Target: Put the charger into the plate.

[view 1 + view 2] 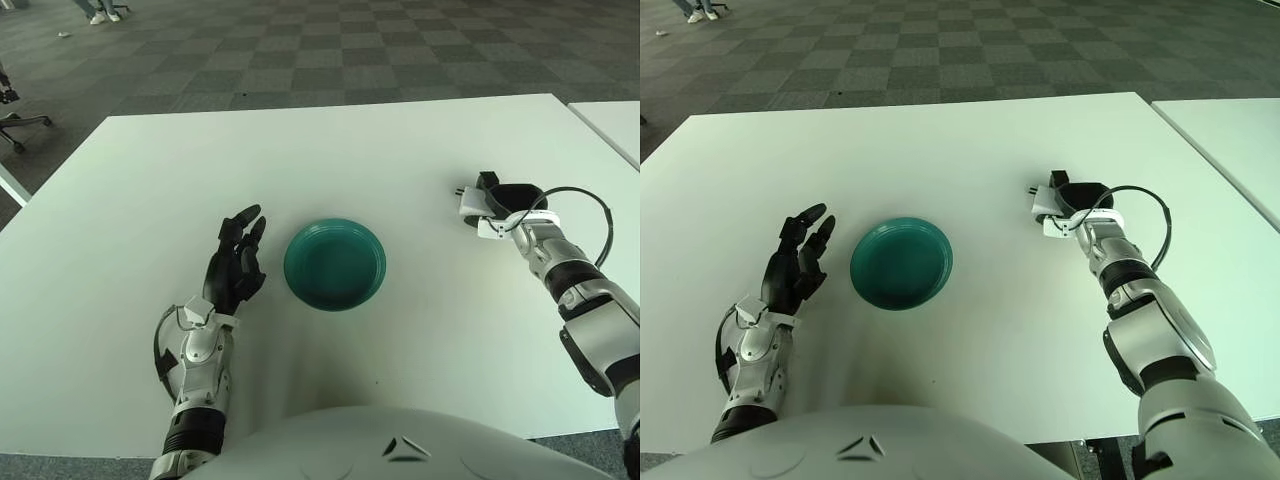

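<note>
Right hand (497, 197) sits far out on the white table (330, 150), its dark fingers curled around the white charger (470, 203). Only the charger's left end shows past the fingers, with a small prong poking out on the side away from the wrist; whether its underside touches the tabletop cannot be told. A black cable (585, 205) loops out from behind the wrist of this hand and arcs back toward the forearm.

Well to the left of the right hand, nearer the robot's body, lies the teal plate (334, 264), round, shallow and holding nothing. The charger is well apart from it, with bare tabletop between the two.

Just beyond the plate's far side from the right hand, the left hand (237, 262) shows with its black fingers spread and pointing away from the robot, grasping nothing; its palm is just beside the plate's left rim without touching it.

Past the table's far edge, beyond both hands, stretches a grey checkered carpet (300, 50). At the right, another white table's corner (610, 120) stands close by, beyond the right hand.
</note>
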